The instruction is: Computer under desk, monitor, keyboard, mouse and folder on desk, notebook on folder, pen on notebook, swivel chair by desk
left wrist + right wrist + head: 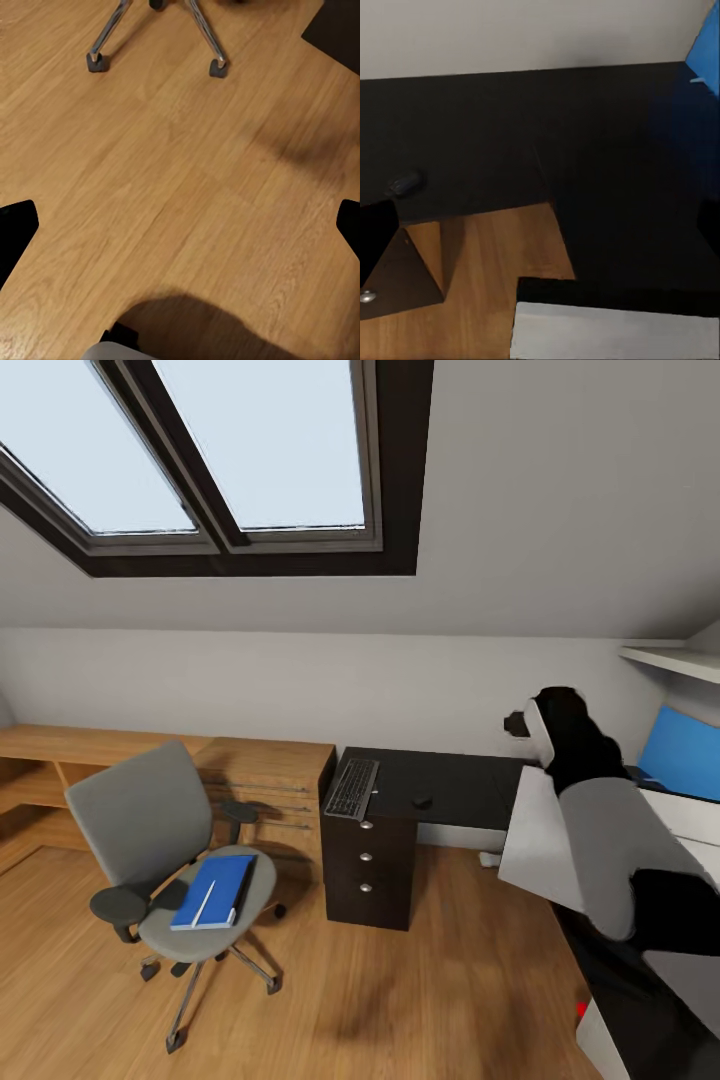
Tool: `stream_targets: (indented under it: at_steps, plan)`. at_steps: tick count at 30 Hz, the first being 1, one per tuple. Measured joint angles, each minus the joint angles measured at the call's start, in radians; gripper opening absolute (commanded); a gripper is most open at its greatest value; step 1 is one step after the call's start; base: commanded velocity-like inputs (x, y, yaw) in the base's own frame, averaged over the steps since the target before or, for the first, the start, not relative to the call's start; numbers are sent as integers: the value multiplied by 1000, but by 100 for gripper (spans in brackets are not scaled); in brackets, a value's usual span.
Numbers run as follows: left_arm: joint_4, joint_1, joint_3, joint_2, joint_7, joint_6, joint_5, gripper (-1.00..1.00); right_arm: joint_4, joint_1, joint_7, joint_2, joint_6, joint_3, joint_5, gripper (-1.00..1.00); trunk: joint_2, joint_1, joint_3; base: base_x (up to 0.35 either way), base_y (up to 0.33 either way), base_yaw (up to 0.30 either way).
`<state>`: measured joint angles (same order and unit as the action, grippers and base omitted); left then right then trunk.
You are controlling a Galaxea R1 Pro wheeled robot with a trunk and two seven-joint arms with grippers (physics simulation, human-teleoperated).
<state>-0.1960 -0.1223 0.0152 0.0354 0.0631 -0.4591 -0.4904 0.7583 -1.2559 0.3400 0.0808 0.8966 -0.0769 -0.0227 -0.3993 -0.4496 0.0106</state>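
The grey swivel chair (150, 830) stands on the floor at left. On its seat lies the blue folder (215, 890) with the white pen (203, 903) on top. A grey sliver at the folder's right edge may be the notebook; I cannot tell. The keyboard (352, 788) and the mouse (423, 800) (403, 183) lie on the black desk (460, 785) (585, 135). My right gripper (518, 725) (540, 225) hovers open above the desk. Beneath that arm leans the white-backed monitor (535, 840) (615, 330). My left gripper (180, 225) hangs open over bare floor. The computer is out of view.
A light wood cabinet (260, 760) adjoins the desk's drawers (367, 860). The blue back panel (685, 750) (705, 52) and a white shelf (670, 660) are at far right. The chair's wheeled legs (97, 60) show near my left gripper. Wood floor (440, 980) lies in front.
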Motion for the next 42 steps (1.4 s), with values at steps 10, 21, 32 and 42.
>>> stream_targets:
  at_steps: [10, 21, 32, 42]
  plan:
    - [0, 0, 1, 1, 1, -2, 0, 100, -157, -175, -6, 141, 117, -15, -1, 100, 0, 0, 0, 0, 0, 0]
    - [0, 0, 0, 1, 3, -39, 0, 100, -328, -249, -14, 195, 136, -14, -3, 100, 0, 0, 0, 67, 0, 0]
    - [0, 0, 0, -1, 5, -43, 1, 100, -449, -281, -17, 232, 137, -12, -2, 100, 0, 0, 0, 246, 0, 0]
    - [0, 0, 0, -3, 5, -43, 2, 100, -481, -283, -16, 252, 136, -3, -1, 100, 0, 0, 0, 165, 0, 0]
